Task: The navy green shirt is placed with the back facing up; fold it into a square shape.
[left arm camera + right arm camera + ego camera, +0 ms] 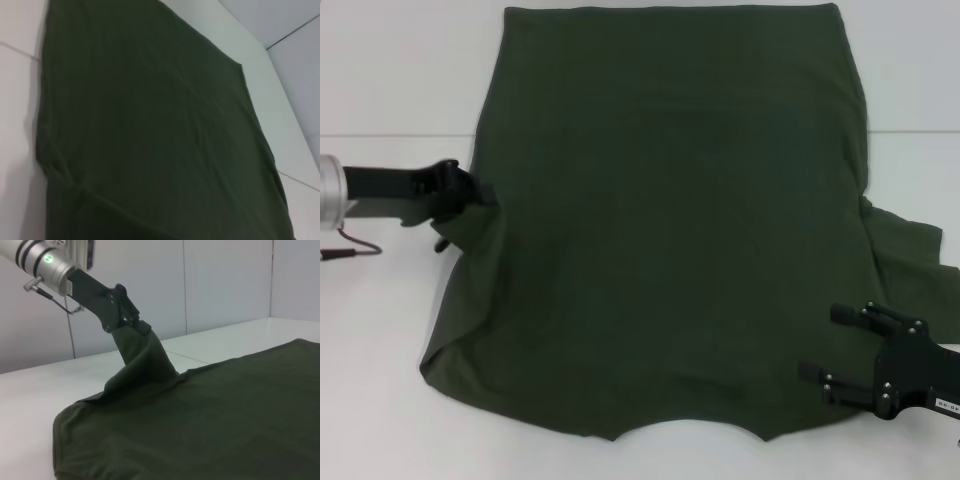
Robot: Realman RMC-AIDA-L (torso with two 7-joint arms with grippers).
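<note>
at the navy green shirt's (670, 220) left edge, fabric was held pinched by the left claw (470, 195), while the right claw (845, 345) was kept apart nearby.

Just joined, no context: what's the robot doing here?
It is working on a navy green shirt spread flat on a white table. The left gripper has pinched the shirt's left edge and lifted that fabric into a peak above the table, clear in the right wrist view. The right gripper is open at the shirt's near right corner, holding nothing. No fold is laid over yet.
</note>
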